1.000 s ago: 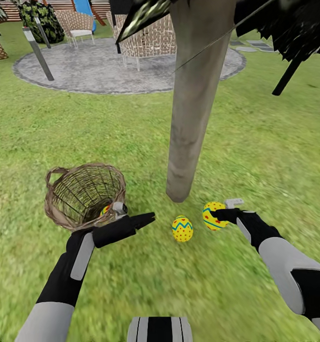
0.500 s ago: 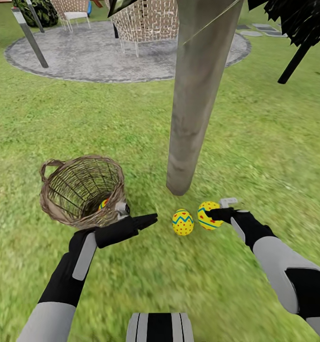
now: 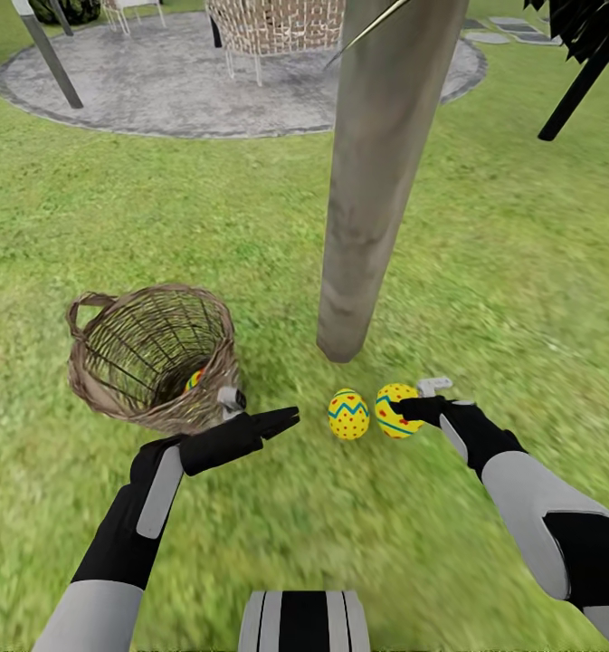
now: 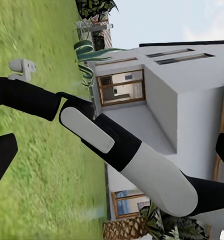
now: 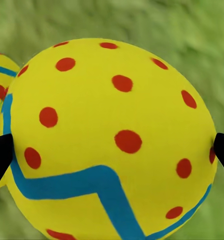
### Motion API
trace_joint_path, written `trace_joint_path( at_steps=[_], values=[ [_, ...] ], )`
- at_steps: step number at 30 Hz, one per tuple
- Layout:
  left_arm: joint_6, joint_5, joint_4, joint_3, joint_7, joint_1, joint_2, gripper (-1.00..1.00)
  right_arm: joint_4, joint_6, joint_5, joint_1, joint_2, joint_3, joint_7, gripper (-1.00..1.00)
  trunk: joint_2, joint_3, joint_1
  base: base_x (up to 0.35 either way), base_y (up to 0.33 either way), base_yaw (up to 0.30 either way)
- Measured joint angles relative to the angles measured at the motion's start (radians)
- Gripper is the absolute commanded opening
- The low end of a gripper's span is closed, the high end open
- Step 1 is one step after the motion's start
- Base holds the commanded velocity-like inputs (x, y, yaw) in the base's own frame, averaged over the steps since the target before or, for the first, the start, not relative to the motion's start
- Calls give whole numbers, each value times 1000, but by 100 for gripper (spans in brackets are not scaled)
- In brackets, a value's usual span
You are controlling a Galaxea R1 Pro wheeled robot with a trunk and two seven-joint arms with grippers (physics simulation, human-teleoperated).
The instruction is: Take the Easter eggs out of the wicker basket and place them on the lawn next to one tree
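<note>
The lawn (image 3: 485,263) carried everything; no edge of it was close, so I placed things by the tree. The tree (image 3: 376,181) trunk met the grass mid-view, with the wicker basket (image 3: 150,358) well to its left, standing upright and mouth open. My right gripper (image 3: 411,409) was clamped on one egg (image 3: 393,409) low by the trunk foot; the right wrist view showed a dark finger tip at each side of the shell (image 5: 112,135). A second egg (image 3: 348,414) lay on the grass just beside it, seemingly touching. The third egg (image 3: 195,378) sat inside the basket, partly visible through the open mouth. My left gripper (image 3: 281,419) hovered over grass between basket and eggs; I could not tell how wide it was, but it held nothing.

Risks as I judged them: letting go while above the grass would let the held egg roll off from the trunk or knock its neighbour away. Pulling the fingers back could drag either one. Reaching left into the basket could tip it or shove the last egg deeper.
</note>
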Motion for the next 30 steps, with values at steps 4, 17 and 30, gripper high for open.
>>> trace_joint_path(
  at_steps=[4, 17, 30],
  values=[
    [0, 0, 0, 0, 0, 0, 0, 100, 6, -10, -1, 2, 5, 0, -62, -100, -1, -15, 2, 0, 0, 0],
    [-1, 0, 0, 0, 0, 0, 0, 100, 2, -23, -1, 3, 8, 0, -80, -100, -4, -66, 8, 0, 0, 0],
    [-3, 2, 7, 2, -2, 0, 0, 100, 1, -23, -1, 3, 8, 0, -80, -100, -5, -74, 8, 35, 0, 0]
  ],
)
